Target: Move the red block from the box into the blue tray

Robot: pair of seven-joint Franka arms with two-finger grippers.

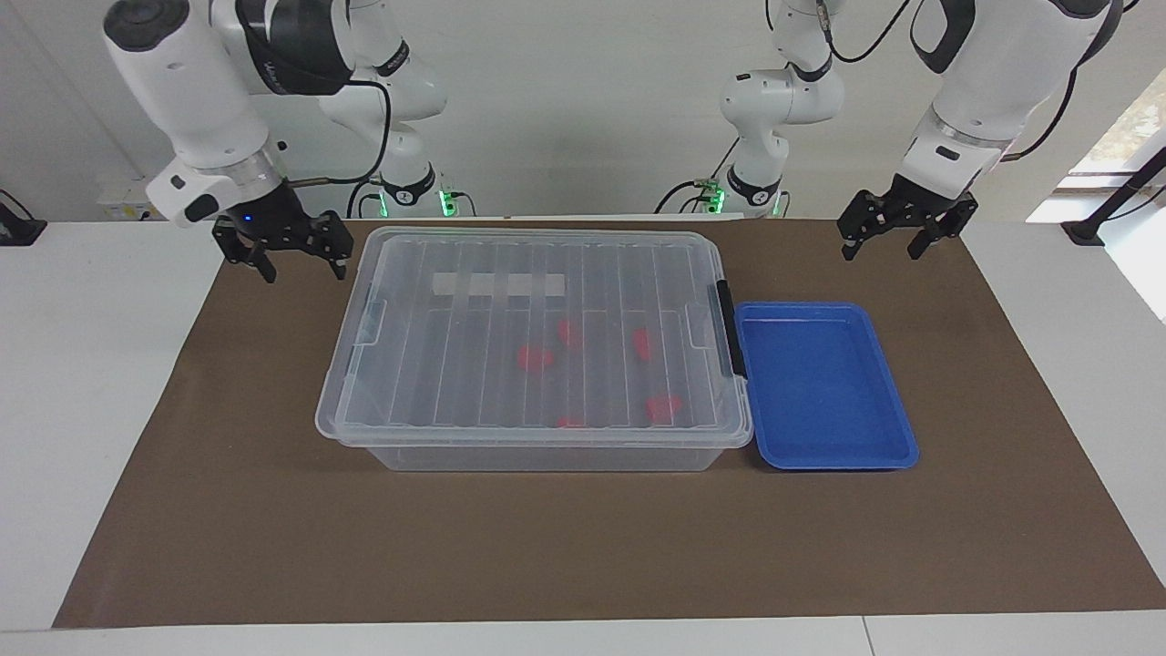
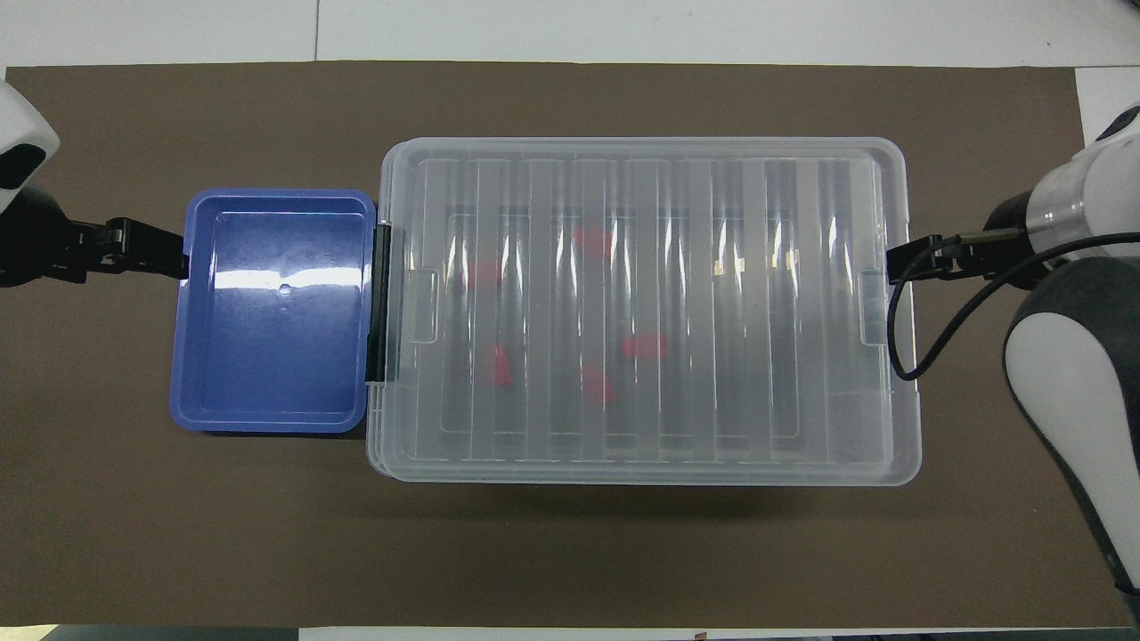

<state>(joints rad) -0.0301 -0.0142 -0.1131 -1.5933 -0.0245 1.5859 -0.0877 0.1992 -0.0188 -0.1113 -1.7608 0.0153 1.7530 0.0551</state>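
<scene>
Lidded clear plastic box (image 1: pixel 537 346), empty shallow blue plastic tray (image 1: pixel 824 387) beside it.
I see 5 small red blocks (image 1: pixel 535 357) blurred under the ribbed lid; both hands, left hand (image 1: pixel 885 244) and right hand (image 1: pixel 303 271), released.

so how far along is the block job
Nothing is done yet: the blue tray is empty, the lid is on the box and the red blocks are inside. Right pincer hangs open beside the box; left pincer waits. Left: open the lid, move a block.
</scene>
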